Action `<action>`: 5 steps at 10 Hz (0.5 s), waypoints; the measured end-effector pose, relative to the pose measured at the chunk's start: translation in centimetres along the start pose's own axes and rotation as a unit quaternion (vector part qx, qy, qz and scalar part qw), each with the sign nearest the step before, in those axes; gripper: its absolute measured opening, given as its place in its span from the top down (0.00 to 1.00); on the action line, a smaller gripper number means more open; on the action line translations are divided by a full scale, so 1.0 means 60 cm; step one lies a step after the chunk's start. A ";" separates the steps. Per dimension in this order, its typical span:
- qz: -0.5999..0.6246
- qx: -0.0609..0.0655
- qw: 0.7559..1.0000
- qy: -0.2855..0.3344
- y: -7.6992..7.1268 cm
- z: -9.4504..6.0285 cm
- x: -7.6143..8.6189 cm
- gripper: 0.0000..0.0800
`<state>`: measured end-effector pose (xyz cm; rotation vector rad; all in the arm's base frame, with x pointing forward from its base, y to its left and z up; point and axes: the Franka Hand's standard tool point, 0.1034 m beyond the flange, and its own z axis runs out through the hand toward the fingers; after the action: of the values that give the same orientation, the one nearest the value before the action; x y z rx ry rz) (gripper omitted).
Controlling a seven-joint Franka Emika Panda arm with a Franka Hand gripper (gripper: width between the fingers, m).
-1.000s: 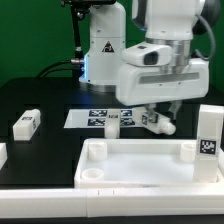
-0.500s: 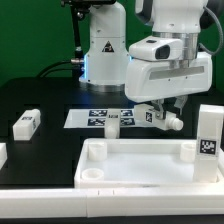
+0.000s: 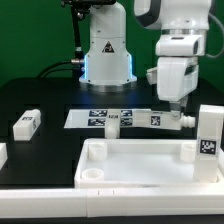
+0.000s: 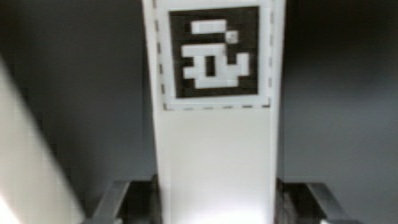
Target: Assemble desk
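My gripper (image 3: 175, 110) is shut on a white desk leg (image 3: 166, 118) and holds it lying level, low over the table behind the panel's far right corner. In the wrist view the leg (image 4: 214, 140) runs out from between the fingers (image 4: 128, 200), its square tag (image 4: 214, 55) facing the camera. The white rimmed desk panel (image 3: 140, 178) lies at the front with corner sockets. A leg (image 3: 113, 124) lies just behind its far rim. Another leg (image 3: 26, 122) lies at the exterior view's left. A tagged leg (image 3: 208, 130) stands upright at the right.
The marker board (image 3: 100, 115) lies flat behind the panel, in front of the robot base (image 3: 106, 50). A white piece (image 3: 2, 154) shows at the exterior view's left edge. Black table surface lies between the left leg and the panel.
The arm has swung toward the exterior view's right and the wrist has turned. The leg in the gripper has moved right with it and sits slightly higher.
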<state>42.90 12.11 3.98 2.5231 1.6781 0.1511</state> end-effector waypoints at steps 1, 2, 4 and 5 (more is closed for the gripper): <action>-0.036 -0.002 0.999 0.001 0.003 -0.001 0.004 0.64; -0.080 -0.004 0.997 0.001 0.001 0.001 0.005 0.64; -0.243 -0.007 0.970 0.006 -0.020 0.000 0.035 0.64; -0.306 -0.006 0.952 0.004 -0.029 -0.002 0.050 0.64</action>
<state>42.44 15.56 3.90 1.8692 2.3486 0.1124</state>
